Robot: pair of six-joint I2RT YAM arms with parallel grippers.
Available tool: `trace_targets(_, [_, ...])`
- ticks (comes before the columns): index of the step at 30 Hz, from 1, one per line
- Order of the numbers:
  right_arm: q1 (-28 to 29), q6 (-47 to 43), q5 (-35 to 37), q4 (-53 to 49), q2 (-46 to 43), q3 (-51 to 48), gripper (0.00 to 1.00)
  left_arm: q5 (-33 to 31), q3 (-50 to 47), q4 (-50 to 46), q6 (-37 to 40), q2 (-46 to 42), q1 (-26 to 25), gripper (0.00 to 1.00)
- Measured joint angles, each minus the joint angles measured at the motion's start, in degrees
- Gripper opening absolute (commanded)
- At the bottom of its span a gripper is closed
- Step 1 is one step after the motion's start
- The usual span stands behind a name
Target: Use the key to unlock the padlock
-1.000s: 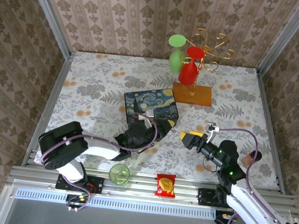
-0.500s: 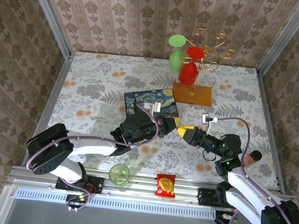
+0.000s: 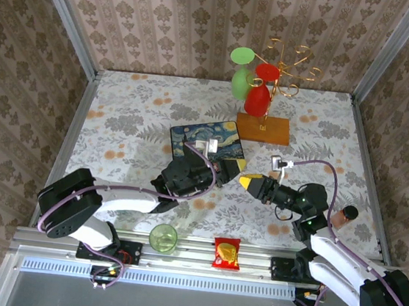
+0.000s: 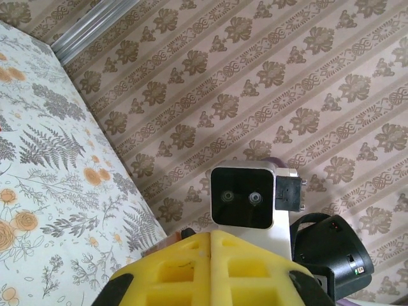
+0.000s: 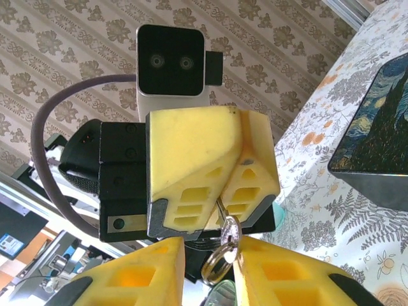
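Note:
My left gripper [image 3: 230, 173] hovers just right of the starry painted box [image 3: 207, 142], tip to tip with my right gripper [image 3: 246, 180]. In the right wrist view the left gripper [image 5: 221, 199] is shut on the blade of a small silver key [image 5: 227, 231]. The key's head and split ring [image 5: 217, 264] hang down between my right gripper's [image 5: 209, 245] yellow fingers. Those fingers stand apart, one close beside the key head, the other clear of it. In the left wrist view my left gripper [image 4: 210, 237] has its pads pressed together. The padlock is hidden.
A gold stand with green and red glasses [image 3: 259, 93] sits on a wooden base [image 3: 264, 129] behind the box. A green cup [image 3: 163, 238] and a red snack packet [image 3: 226, 253] lie at the near rail. A brown cylinder [image 3: 345, 214] rests at the right.
My right gripper has swung left up to the left gripper's tip and its fingers have drawn closer together. The left gripper has risen, beside the box, staying shut.

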Motion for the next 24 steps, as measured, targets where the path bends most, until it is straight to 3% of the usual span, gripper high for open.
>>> trace_targets(5, [0.0, -1.1, 1.1, -0.4, -0.1, 0.0, 0.27, 0.1, -0.4, 1.9, -1.3, 1.0, 0.0, 0.00])
trace_targets(13, [0.0, -2.2, 2.5, -0.4, 0.0, 0.0, 0.13, 0.1, -0.5, 3.2, -1.9, 1.0, -0.1, 0.00])
trace_targets(24, [0.0, -2.6, 3.1, -0.8, -0.3, 0.0, 0.13, 0.9, -0.6, 3.1, -2.4, 1.0, 0.3, 0.00])
